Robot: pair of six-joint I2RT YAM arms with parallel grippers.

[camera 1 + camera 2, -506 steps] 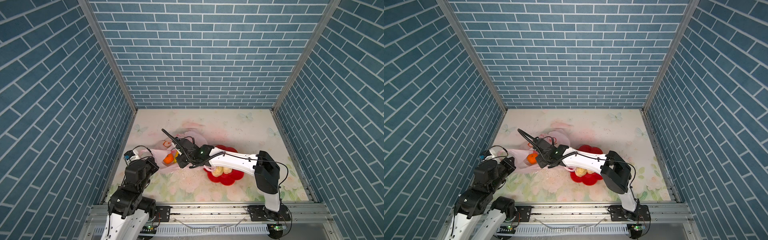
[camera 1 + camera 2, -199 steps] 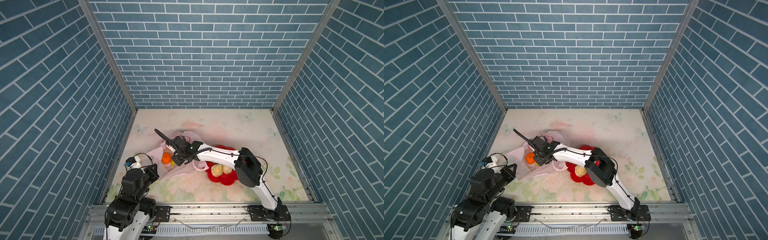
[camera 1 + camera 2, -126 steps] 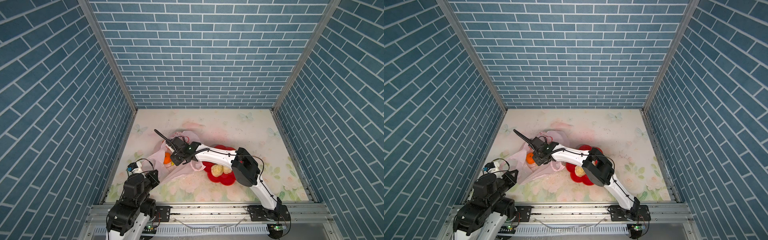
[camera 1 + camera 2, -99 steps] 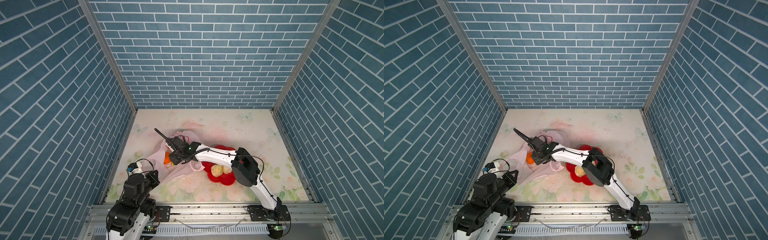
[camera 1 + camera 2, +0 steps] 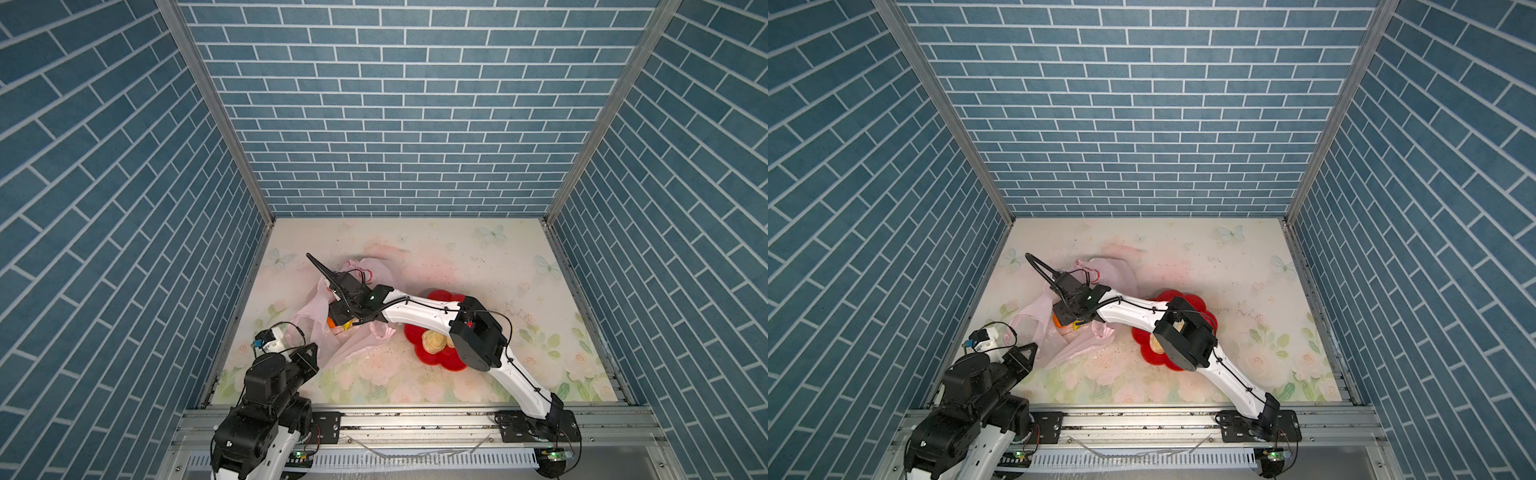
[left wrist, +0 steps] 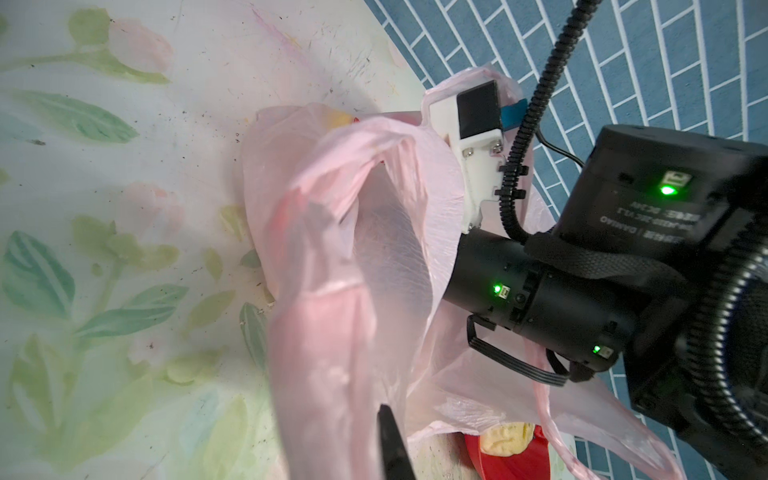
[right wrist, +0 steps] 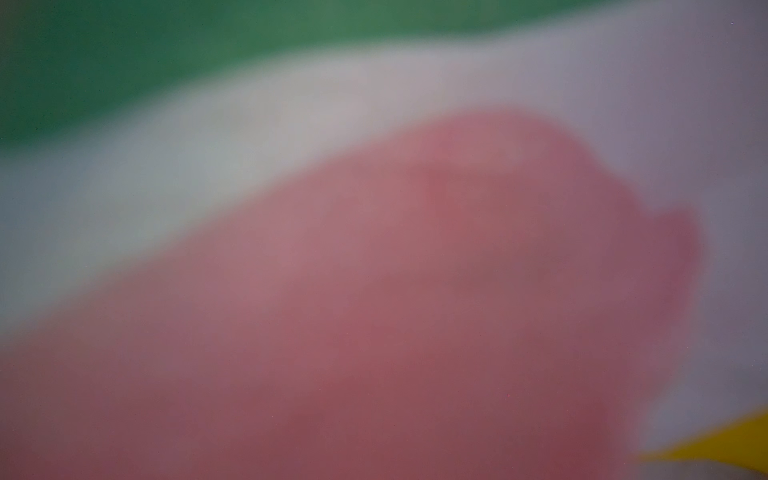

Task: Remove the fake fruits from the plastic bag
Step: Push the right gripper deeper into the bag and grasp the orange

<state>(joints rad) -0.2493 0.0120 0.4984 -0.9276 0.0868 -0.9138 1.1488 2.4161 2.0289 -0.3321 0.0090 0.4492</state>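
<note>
I see my left pincer (image 5: pixel 311 356) clamped on the thin pale-pink plastic bag (image 5: pixel 305 316); right pincer (image 5: pixel 340 319) inside it, state I cannot tell.

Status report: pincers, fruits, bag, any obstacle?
Left pincer shut on plastic bag. Right pincer inside bag, jaws hidden. Orange fruit in bag; cream fruit in red bowl. Bag film blocks the view.

Top views bright, even, sharp, soft shadows. Right wrist view total blur. Left wrist: near plastic bag (image 6: pixel 328 332) soft-focus.
</note>
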